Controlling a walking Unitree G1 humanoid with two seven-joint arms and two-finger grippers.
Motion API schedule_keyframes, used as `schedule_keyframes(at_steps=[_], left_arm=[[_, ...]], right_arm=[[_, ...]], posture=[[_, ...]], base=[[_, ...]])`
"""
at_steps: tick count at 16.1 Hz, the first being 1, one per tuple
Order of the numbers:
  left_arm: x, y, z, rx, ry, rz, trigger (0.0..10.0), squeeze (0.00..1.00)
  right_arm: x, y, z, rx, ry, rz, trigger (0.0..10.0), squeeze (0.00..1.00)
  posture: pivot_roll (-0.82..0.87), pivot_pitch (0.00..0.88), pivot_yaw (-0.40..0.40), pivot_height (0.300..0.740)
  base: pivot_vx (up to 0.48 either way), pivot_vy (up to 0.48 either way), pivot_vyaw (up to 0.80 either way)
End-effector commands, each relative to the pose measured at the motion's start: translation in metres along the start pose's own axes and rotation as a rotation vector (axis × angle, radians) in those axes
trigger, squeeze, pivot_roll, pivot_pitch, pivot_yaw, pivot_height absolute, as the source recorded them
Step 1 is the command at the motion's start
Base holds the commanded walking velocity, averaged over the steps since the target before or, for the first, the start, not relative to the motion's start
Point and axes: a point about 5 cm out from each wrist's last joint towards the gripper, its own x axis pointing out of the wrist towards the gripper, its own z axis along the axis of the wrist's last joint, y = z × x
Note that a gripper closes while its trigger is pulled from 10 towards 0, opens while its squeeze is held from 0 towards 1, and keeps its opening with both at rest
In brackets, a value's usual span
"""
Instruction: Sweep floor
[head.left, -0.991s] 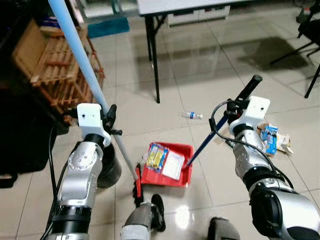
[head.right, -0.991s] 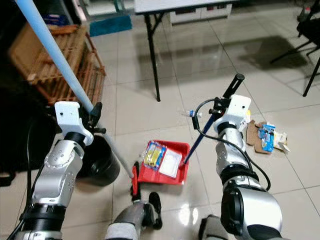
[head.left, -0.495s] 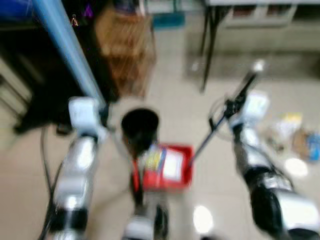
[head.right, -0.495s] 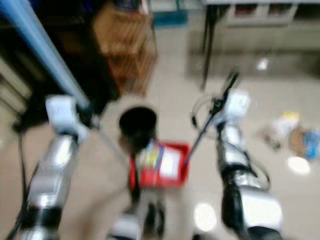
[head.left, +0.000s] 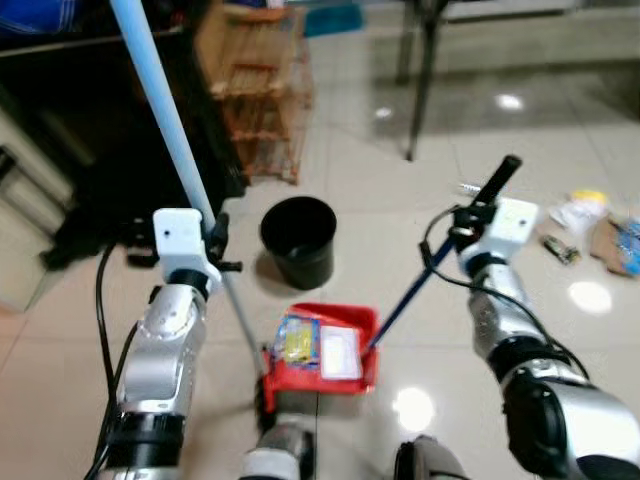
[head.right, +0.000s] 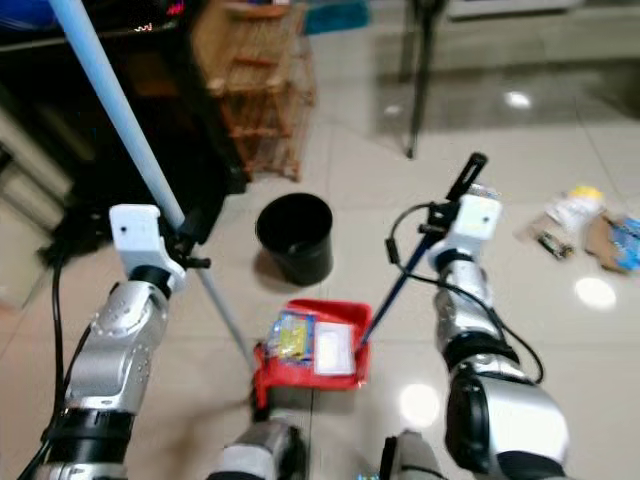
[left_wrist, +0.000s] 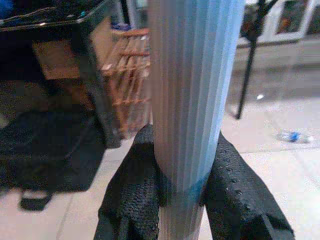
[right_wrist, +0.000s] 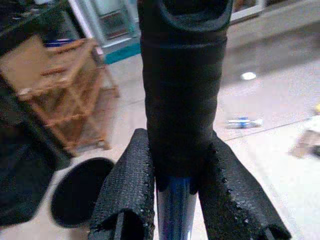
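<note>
My left gripper (head.left: 214, 243) is shut on a long light-blue broom pole (head.left: 166, 125); its black fingers (left_wrist: 135, 175) clamp the pole from both sides. The pole slants down to the floor beside a red dustpan (head.left: 372, 352). A yellow-and-blue packet (head.left: 294, 340) and a white sheet (head.left: 340, 350) lie in the dustpan. A blue handle (head.left: 408, 296) rises from the dustpan to a black grip (head.left: 498, 178). My right gripper (head.left: 468, 216) is shut on that handle just under the grip, fingers (right_wrist: 127, 185) on either side. A black bin (head.left: 300, 265) stands open just beyond the dustpan.
A wooden rack (head.left: 262, 95) and dark furniture with a black bag (head.left: 95, 205) stand at the left. A black table leg (head.left: 420, 85) rises behind. Litter (head.left: 582, 212), cardboard and a small bottle (head.left: 468, 187) lie on the tiles at the right.
The whole view has swung and blurred, then settled: the bin now stands ahead of the dustpan and the litter sits farther right. Both grippers keep their holds.
</note>
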Motion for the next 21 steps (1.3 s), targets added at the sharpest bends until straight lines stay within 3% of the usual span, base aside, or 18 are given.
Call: schedule_keyframes(at_steps=[1,4,21], left_arm=[[-0.001,0.013,0.01,0.014,-0.044,0.046,10.0,0.0],[-0.002,0.014,0.009,0.055,-0.047,0.048,10.0,0.0],[-0.001,0.019,0.022,0.054,-0.089,0.057,10.0,0.0]], right_arm=[[0.004,0.014,0.007,0.017,-0.039,0.034,10.0,0.0],[0.005,0.014,0.008,0.018,-0.038,0.036,10.0,0.0],[0.003,0.019,0.003,0.027,-0.023,0.054,10.0,0.0]], posture=[[0.05,0.156,0.118,0.74],[0.06,0.154,0.117,0.74],[0.07,0.172,0.117,0.74]], base=[[0.0,0.48,0.0],[0.0,0.16,0.0],[0.04,0.0,0.0]])
